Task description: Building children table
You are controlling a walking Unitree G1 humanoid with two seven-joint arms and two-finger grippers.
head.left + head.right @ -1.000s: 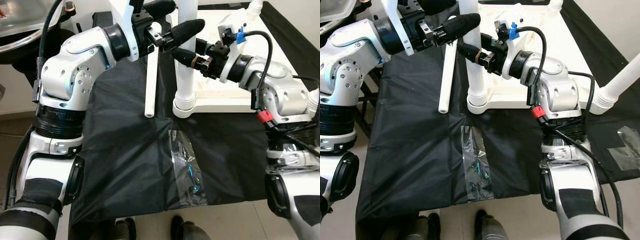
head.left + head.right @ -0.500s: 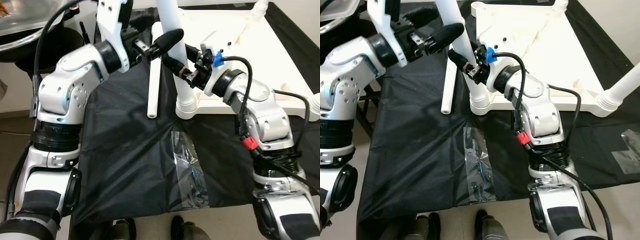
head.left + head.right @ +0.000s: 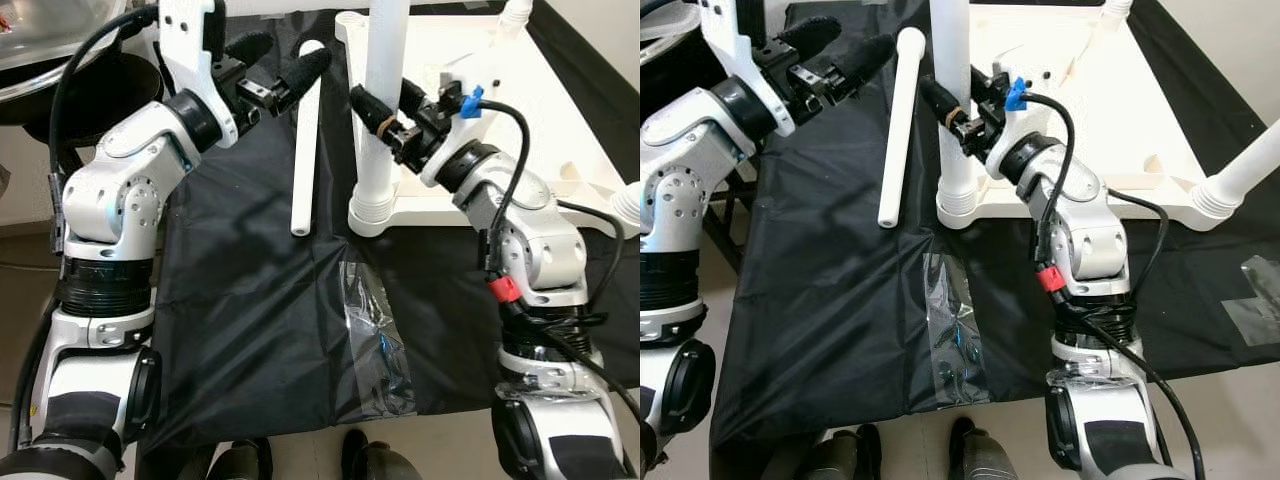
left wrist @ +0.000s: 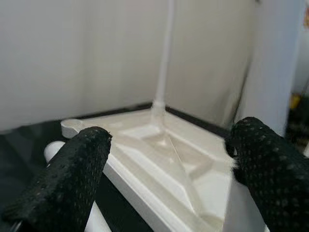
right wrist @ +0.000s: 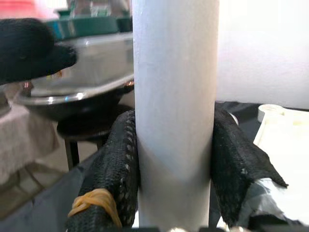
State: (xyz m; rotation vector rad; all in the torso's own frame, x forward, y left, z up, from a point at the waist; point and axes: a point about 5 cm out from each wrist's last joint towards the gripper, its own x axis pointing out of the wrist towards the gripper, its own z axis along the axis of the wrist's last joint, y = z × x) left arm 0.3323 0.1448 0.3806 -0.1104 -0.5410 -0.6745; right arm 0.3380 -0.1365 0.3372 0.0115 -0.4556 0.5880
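We see a white children's table lying upside down on a black cloth, its tabletop flat on the cloth at the far right of the scene. One white leg stands upright in the socket at the near left corner of the tabletop, its long axis vertical and its free end pointing up out of the picture. Our right gripper is clamped around this leg partway up; in the right wrist view the two black fingers press against either side of the white tube, one finger bearing a rubber band.

A second, loose white leg lies flat on the cloth just left of the standing one, not touching it. Its long axis runs near to far, one end pointing toward us and the other toward the far edge of the cloth.

Our left gripper hovers above the far end of the loose leg, its fingers spread apart and grasping nothing.

At the right edge another fitted leg slants up from the near right corner socket. A strip of clear tape lies on the cloth near us. A metal bowl sits at the far left.
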